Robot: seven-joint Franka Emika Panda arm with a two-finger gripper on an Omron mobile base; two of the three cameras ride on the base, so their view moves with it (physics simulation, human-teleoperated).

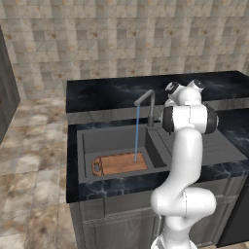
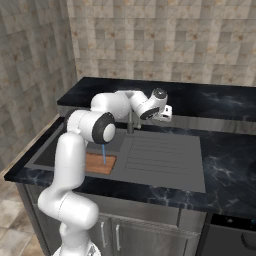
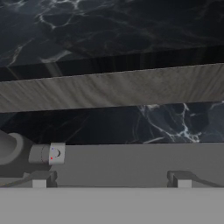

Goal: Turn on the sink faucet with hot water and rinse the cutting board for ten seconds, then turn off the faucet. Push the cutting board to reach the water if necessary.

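The sink faucet (image 1: 150, 106) stands behind the sink (image 1: 109, 138), its spout bent over the basin. The water (image 1: 136, 132) runs as a thin blue stream onto the right end of the cutting board (image 1: 119, 164), which lies flat on the basin floor, also seen as the cutting board (image 2: 100, 163) under the water (image 2: 103, 152). My gripper (image 2: 167, 114) hovers just right of the faucet stem (image 2: 131, 121), above the sink's back edge. In the hand view my gripper (image 3: 111, 184) is open with nothing between its fingers, and the faucet's side lever (image 3: 48, 154) sits just above the left tip.
A ribbed drainboard (image 2: 161, 154) lies right of the basin. A raised black marbled ledge (image 1: 114, 92) runs behind the faucet, with a tiled wall beyond. Black counter (image 2: 227, 165) extends right; my own arm crosses in front of the sink.
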